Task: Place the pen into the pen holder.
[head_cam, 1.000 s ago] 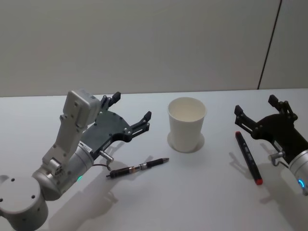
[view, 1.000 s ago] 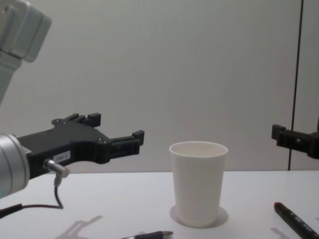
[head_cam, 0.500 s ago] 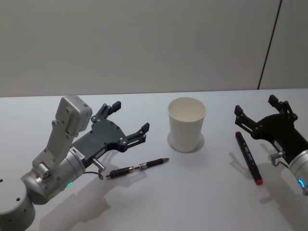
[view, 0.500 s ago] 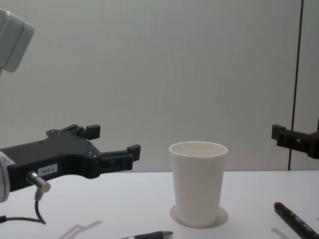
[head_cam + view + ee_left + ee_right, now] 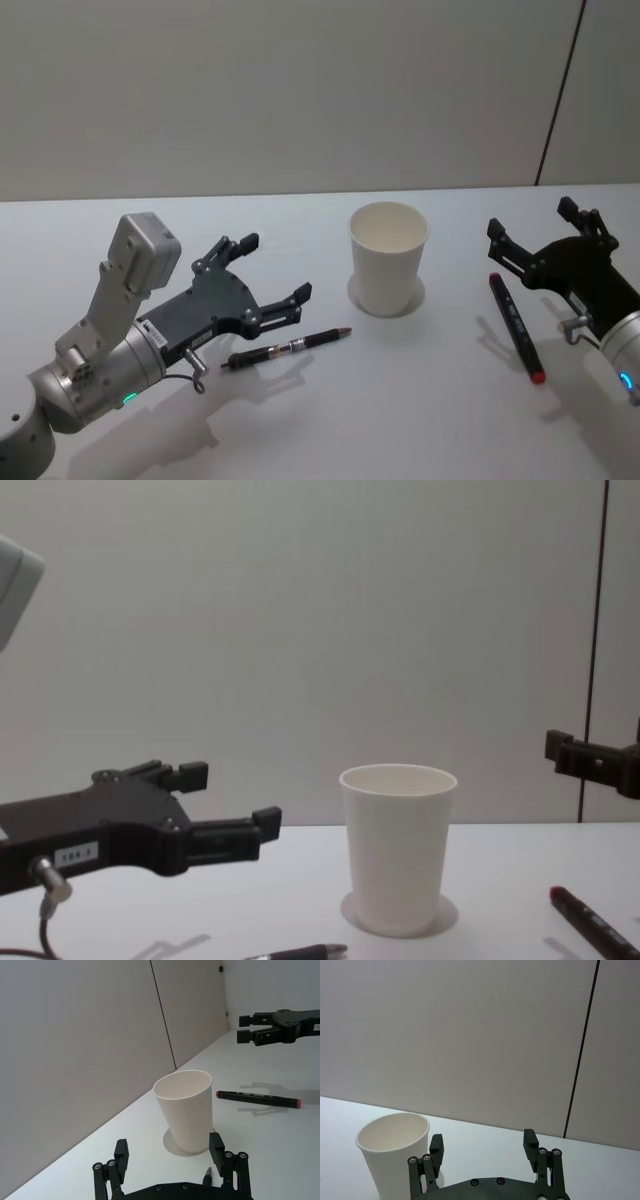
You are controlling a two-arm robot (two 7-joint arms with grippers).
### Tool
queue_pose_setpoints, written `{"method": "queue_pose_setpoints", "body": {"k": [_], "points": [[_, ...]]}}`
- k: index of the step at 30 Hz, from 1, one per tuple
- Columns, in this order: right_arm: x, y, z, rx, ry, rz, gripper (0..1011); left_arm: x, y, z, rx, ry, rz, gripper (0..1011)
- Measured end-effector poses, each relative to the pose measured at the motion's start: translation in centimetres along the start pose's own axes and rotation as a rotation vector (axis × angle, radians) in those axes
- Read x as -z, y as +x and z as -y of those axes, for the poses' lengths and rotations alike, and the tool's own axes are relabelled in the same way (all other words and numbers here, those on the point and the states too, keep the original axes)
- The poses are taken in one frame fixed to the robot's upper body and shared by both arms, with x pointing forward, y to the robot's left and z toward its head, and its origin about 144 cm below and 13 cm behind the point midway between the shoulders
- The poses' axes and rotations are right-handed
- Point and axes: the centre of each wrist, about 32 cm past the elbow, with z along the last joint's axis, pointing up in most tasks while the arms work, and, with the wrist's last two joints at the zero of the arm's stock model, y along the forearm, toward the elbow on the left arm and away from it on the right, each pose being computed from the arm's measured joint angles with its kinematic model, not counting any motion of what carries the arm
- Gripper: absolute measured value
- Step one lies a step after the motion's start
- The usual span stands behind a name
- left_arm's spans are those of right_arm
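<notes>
A white paper cup, the pen holder (image 5: 388,257), stands upright at mid-table, also seen from the side (image 5: 397,845). A black pen (image 5: 288,348) lies flat on the table, left of the cup and nearer to me. My left gripper (image 5: 276,266) hovers open just behind and above the pen, with nothing between its fingers. From its wrist I see the cup (image 5: 186,1110) ahead and the pen's tip (image 5: 208,1176) below the gripper (image 5: 168,1146). My right gripper (image 5: 530,218) hangs open at the right, empty, with the cup (image 5: 395,1155) off to its side.
A black marker with a red end (image 5: 515,326) lies on the table below the right gripper, right of the cup. The white table (image 5: 400,400) is bare in front of the cup. A plain wall stands behind.
My left gripper has dropped lower and drawn back toward the near left, closer to the table beside the pen. The right arm, cup, pen and marker have not moved.
</notes>
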Motion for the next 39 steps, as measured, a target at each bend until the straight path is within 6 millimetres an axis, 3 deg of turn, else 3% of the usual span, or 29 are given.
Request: {"method": "queue_pose_setpoints", "body": {"k": [17, 39], "points": [[0.0, 0.0, 0.0, 0.0, 0.0, 0.0, 1001, 0.6, 1.1, -0.5, 0.114, 0.063, -0.025, 1001], [0.0, 0.0, 0.0, 0.0, 0.0, 0.0, 1001, 0.7, 2.8, 0.4, 0.234, 0.209, 0.007, 1001]]}}
